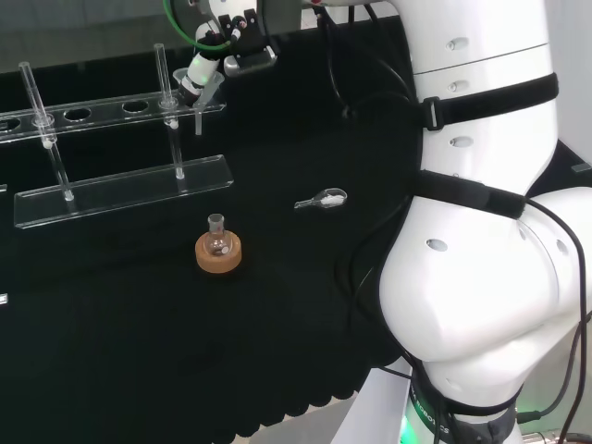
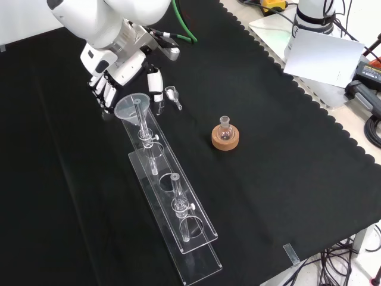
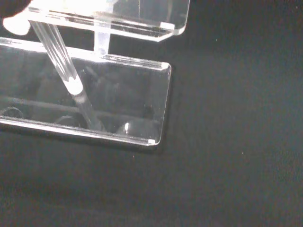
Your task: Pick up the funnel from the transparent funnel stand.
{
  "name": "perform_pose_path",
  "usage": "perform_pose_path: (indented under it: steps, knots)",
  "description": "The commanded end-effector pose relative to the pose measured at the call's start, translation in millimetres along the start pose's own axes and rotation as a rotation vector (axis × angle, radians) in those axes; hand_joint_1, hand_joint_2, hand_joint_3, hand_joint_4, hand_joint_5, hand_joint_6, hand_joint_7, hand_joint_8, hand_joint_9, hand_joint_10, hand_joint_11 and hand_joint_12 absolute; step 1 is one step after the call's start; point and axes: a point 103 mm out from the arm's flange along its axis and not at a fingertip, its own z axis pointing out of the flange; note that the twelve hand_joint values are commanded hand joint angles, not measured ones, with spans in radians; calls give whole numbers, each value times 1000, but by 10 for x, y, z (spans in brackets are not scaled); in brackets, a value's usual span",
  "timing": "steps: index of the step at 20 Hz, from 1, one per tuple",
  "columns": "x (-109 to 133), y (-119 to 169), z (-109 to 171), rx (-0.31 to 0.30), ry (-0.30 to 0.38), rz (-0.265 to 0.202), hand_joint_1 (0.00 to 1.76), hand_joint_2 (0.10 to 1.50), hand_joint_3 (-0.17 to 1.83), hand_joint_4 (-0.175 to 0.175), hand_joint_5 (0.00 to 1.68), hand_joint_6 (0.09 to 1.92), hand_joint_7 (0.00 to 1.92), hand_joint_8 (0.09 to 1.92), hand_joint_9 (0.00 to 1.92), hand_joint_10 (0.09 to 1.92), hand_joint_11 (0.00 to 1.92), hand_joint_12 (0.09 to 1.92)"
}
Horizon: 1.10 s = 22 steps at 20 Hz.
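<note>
The clear funnel (image 2: 132,107) sits in the end hole of the transparent stand (image 2: 178,232), its stem hanging down through the top plate. In the head view the funnel (image 1: 207,90) is at the right end of the stand (image 1: 120,190). My hand (image 2: 122,68) hovers right behind it. The fingers (image 2: 104,94) reach down on one side of the cone and the thumb (image 2: 155,83) on the other, fairly straight. I cannot tell whether they touch the glass. From the head view, the hand (image 1: 197,72) is just above the funnel. The wrist view looks down at the stand's end (image 3: 142,104).
A small round flask on a cork ring (image 2: 226,137) stands right of the stand in the front view, below it in the head view (image 1: 219,252). A small scoop (image 2: 174,96) lies near the thumb. The stand's two upright posts (image 2: 177,196) rise above its plate. The cloth's scalloped edge (image 2: 333,119) runs at right.
</note>
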Motion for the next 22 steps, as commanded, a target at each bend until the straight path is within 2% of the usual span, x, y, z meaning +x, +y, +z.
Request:
perform_pose_path:
  steps: [1, 9, 15, 17, 22]
  knots:
    - [35, 8, 50, -3, 26, -2, 634, 754, 45, 4, 493, 87, 621, 568, 310, 686, 0, 1221]
    - [-2, -22, 32, -52, 64, 3, 687, 762, 79, 19, 623, 87, 744, 550, 420, 601, 0, 1218]
    - [-28, -79, -55, -107, 82, 14, 753, 715, 213, 27, 738, 102, 882, 561, 594, 467, 0, 1365]
    - [-46, -119, -132, -132, 89, 18, 764, 662, 332, 44, 786, 175, 941, 565, 664, 422, 0, 1386]
    - [-43, -203, -223, -188, 98, 28, 801, 574, 576, 88, 861, 534, 1086, 593, 837, 349, 0, 1476]
